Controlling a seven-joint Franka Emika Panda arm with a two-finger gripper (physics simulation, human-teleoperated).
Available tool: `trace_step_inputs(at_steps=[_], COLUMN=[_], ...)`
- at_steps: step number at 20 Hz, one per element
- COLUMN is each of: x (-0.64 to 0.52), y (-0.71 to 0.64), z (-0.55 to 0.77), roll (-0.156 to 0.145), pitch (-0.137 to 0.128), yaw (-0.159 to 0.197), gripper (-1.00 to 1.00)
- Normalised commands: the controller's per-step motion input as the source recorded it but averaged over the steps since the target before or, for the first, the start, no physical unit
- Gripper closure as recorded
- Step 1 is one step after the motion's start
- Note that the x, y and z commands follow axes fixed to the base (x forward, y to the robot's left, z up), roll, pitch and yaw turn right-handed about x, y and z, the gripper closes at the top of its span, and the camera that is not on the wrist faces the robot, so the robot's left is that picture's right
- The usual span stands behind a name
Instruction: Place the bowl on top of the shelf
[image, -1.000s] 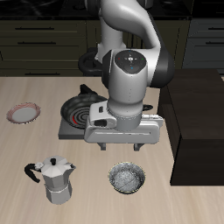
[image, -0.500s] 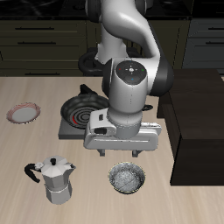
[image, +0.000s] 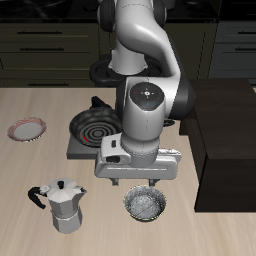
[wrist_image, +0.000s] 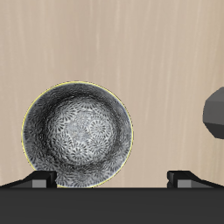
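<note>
The bowl (image: 146, 204) is small, silvery-grey and speckled white inside, and it stands upright on the table near the front edge. My gripper (image: 138, 184) hangs just above it, open, with nothing between its fingers. In the wrist view the bowl (wrist_image: 77, 135) lies below the open gripper (wrist_image: 112, 179), off-centre and closer to one fingertip (wrist_image: 39, 179) than to the other. The shelf (image: 225, 135) is a large, dark, boxy cabinet with a flat top, standing beside the bowl and the arm.
A moka pot (image: 65, 206) stands on the table beside the bowl, and its dark edge (wrist_image: 216, 114) shows in the wrist view. Farther back, a black frying pan (image: 92, 123) sits on a grey stove plate (image: 80, 148). A pinkish plate (image: 27, 128) lies at the far side.
The gripper has come down and moved toward the table's front edge, closer over the bowl. The bowl and the other objects have not moved.
</note>
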Motion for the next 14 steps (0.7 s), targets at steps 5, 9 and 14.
trace_step_inputs(at_steps=[5, 9, 14], x=[0.03, 0.0, 0.01], y=[-0.08, -0.01, -0.02], z=[-0.24, -0.3, -0.15], roll=[-0.008, 0.0, -0.014], pitch=[0.023, 0.046, 0.014], yaw=[0.007, 0.001, 0.002], gripper=[-1.0, -1.0, -1.0])
